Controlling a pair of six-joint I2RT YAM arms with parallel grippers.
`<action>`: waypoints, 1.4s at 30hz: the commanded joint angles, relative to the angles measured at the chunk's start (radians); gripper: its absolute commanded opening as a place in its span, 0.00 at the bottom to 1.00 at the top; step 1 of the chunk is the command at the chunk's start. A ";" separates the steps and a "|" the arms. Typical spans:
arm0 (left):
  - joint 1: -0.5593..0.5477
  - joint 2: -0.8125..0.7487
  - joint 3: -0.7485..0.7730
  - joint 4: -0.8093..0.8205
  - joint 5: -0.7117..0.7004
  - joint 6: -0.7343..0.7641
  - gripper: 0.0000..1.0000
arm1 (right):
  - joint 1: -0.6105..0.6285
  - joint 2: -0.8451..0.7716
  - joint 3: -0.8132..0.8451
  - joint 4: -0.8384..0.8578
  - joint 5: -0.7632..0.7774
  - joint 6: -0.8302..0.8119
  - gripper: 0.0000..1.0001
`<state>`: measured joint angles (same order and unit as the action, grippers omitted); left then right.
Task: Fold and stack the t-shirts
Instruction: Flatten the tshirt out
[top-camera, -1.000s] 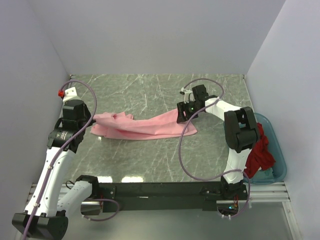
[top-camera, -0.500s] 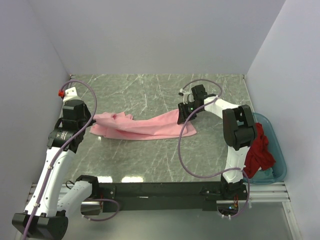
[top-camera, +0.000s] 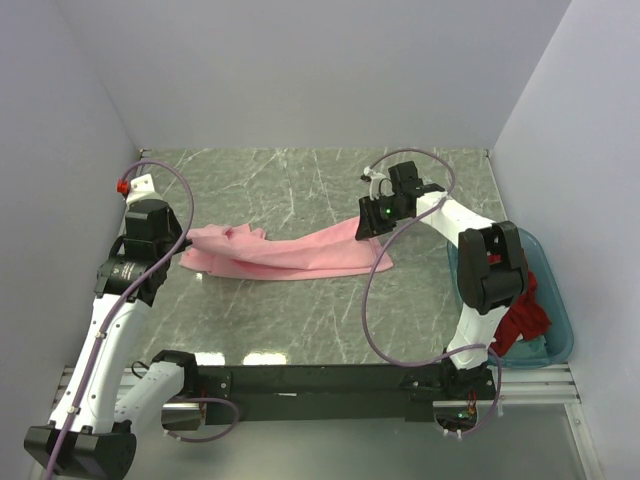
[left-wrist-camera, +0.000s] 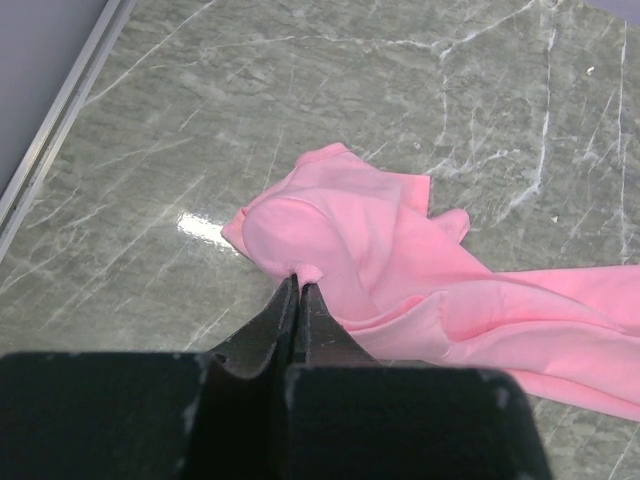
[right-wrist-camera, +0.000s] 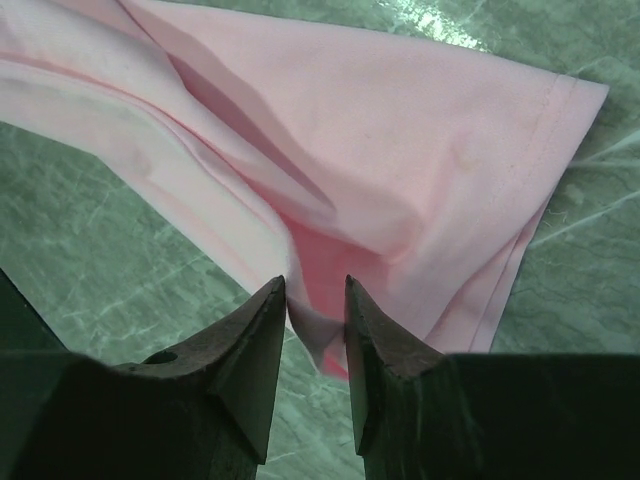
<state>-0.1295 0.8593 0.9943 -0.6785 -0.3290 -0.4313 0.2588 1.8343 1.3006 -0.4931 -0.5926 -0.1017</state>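
Note:
The light pink t-shirt lies stretched in a crumpled band across the middle of the table. My left gripper is at its left end, shut on a pinch of its cloth; the shirt spreads away beyond the fingertips. My right gripper is at the shirt's right end. Its jaws stand apart with a loose fold of the pink shirt between them. The bright red t-shirt lies bunched in the teal tub, partly hidden by my right arm.
The teal tub stands on the table's front right corner, beside the right arm's base. A red-tipped white fitting sits at the far left. Grey walls close the table at the back and both sides.
My right arm's forearm and elbow have swung to the right and the wrist has shifted slightly back. The pink shirt and my left gripper have stayed where they were.

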 joint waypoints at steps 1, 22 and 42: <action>0.004 -0.009 0.012 0.020 0.013 0.011 0.01 | -0.006 -0.036 -0.024 0.010 -0.036 0.003 0.38; 0.005 0.013 0.012 0.043 0.010 0.011 0.01 | -0.006 -0.018 -0.017 0.041 0.017 0.026 0.12; 0.108 0.310 0.779 0.108 -0.077 0.048 0.01 | -0.006 -0.479 0.420 -0.027 0.401 0.010 0.00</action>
<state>-0.0250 1.2251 1.6745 -0.5869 -0.3576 -0.4210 0.2588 1.4666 1.6604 -0.4870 -0.2440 -0.0566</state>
